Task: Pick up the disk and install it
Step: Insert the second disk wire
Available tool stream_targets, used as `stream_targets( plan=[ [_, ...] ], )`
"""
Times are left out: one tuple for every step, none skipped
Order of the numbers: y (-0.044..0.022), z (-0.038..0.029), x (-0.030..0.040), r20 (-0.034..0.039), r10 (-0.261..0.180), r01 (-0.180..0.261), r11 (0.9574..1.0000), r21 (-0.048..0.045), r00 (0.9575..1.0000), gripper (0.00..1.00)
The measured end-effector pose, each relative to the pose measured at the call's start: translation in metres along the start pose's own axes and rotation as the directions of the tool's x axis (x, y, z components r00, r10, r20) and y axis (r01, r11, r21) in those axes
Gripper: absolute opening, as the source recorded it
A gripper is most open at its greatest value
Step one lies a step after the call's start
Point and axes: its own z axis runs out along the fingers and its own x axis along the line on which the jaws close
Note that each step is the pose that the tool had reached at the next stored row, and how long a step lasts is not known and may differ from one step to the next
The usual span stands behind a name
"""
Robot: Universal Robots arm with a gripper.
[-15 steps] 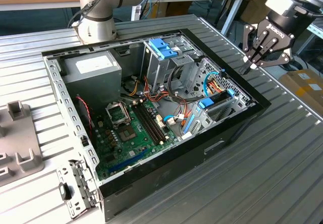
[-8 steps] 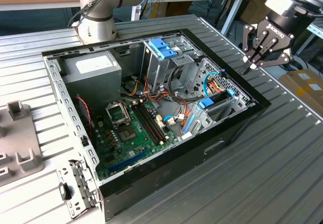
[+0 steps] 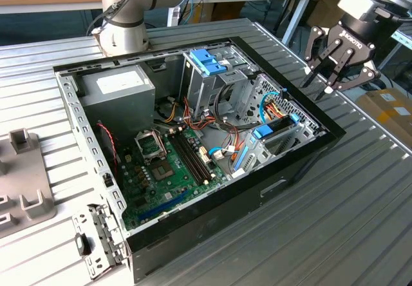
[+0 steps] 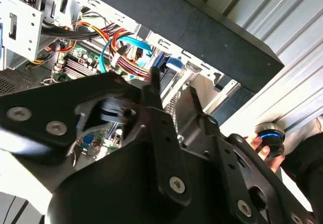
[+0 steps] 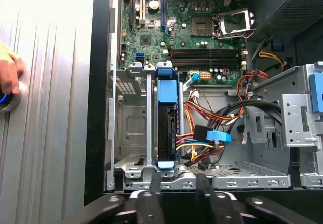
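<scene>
The jaws are partly open and hold nothing. In the exterior view they hang in the air just outside the black wall of the open computer case (image 3: pixel 219 203), above the ribbed metal desk (image 3: pixel 335 221).

Directly below and just ahead of the jaws, inside that wall, is the metal drive bay (image 5: pixel 132 128). The disk (image 5: pixel 167 125) stands on edge in it, its light-blue carrier showing at both ends, with the cage rails close on either side. In the exterior view it is the dark slab (image 3: pixel 281 126) in the corner of the case nearest the jaws.

Just beyond the disk, a bundle of orange, red and yellow cables (image 5: pixel 214 114) and a blue connector (image 5: pixel 218 134) lie close to its side. I cannot tell whether any is plugged into it. Farther off lies the green motherboard (image 5: pixel 202 37).

Off to one side of the jaws, a person's hand (image 5: pixel 9 72) rests on a round blue-lit button (image 4: pixel 270 135) on the desk.

By my reading, pickup and insertion look finished and the release has been made. Whether the carrier is fully latched cannot be judged. Any further contact would call for a straight push on the carrier's end, clear of the cables.
</scene>
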Motion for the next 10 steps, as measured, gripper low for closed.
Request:
stream_targets(
  plan=[
    [0.0000, 0.0000, 0.0000, 0.0000, 0.000, 0.000, 1.0000, 0.0000, 1.0000, 0.42],
    [0.0001, 0.0000, 0.0000, 0.0000, 0.000, 0.000, 1.0000, 0.0000, 1.0000, 0.42],
    [0.0001, 0.0000, 0.0000, 0.0000, 0.000, 0.000, 1.0000, 0.0000, 1.0000, 0.48],
    [0.0001, 0.0000, -0.0003, 0.0000, 0.000, 0.000, 1.0000, 0.0000, 1.0000, 0.48],
    [0.0004, 0.0000, -0.0010, -0.0001, 0.000, 0.000, 1.0000, 0.0000, 1.0000, 0.48],
    [0.0018, 0.0004, -0.0038, 0.0000, 0.000, 0.000, 1.0000, 0.0000, 1.0000, 0.48],
    [0.0029, 0.0006, -0.0069, 0.0000, 0.000, 0.000, 1.0000, 0.0000, 1.0000, 0.48],
    [0.0038, 0.0009, -0.0094, 0.0000, 0.000, 0.000, 1.0000, 0.0000, 1.0000, 0.48],
    [0.0071, 0.0018, -0.0119, -0.0001, 0.000, 0.000, 1.0000, 0.0000, 1.0000, 0.48],
    [0.0101, 0.0028, -0.0122, -0.0001, 0.000, 0.000, 1.0000, 0.0000, 1.0000, 0.48]
  ],
)
